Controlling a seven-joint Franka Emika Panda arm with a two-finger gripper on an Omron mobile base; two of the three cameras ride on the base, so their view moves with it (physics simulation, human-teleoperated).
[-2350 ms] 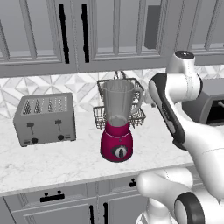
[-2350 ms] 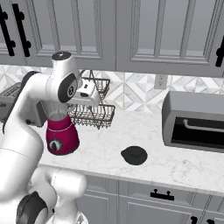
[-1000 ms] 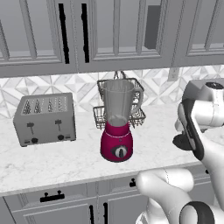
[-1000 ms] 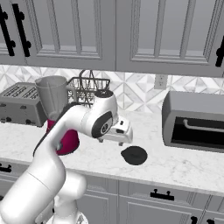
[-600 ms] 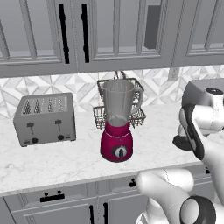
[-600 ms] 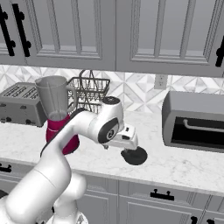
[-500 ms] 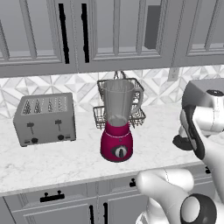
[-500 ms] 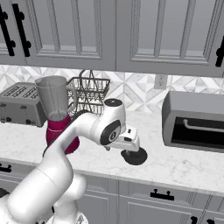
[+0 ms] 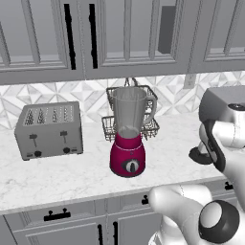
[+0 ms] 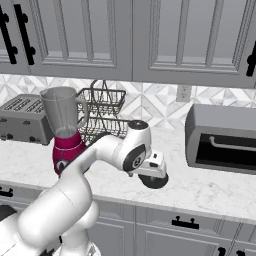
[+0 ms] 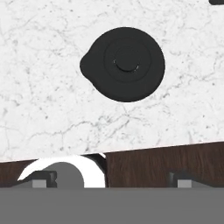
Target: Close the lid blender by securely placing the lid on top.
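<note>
The blender [image 9: 128, 143] stands on the marble counter with its magenta base and its clear jar open at the top; it also appears at the left [image 10: 66, 135]. The lid [image 11: 124, 64], a dark round cap with a small spout tab, lies flat on the counter near the front edge, to the right of the blender [image 10: 155, 181]. My gripper [image 10: 153, 174] hangs just above the lid, pointing down at it. Its fingertips [image 11: 43, 179] stand wide apart and open, with nothing between them. The arm partly covers the lid [image 9: 197, 156] in the left base view.
A grey four-slot toaster [image 9: 48, 129] sits left of the blender. A wire basket [image 10: 102, 117] stands behind it against the tiled wall. A grey toaster oven [image 10: 222, 137] is at the right. Wall cabinets hang above, and the counter's front edge is close to the lid.
The arm has swung right and down from beside the blender, bringing the hand low over the lid. The jaws stayed open. The lid and blender have not moved.
</note>
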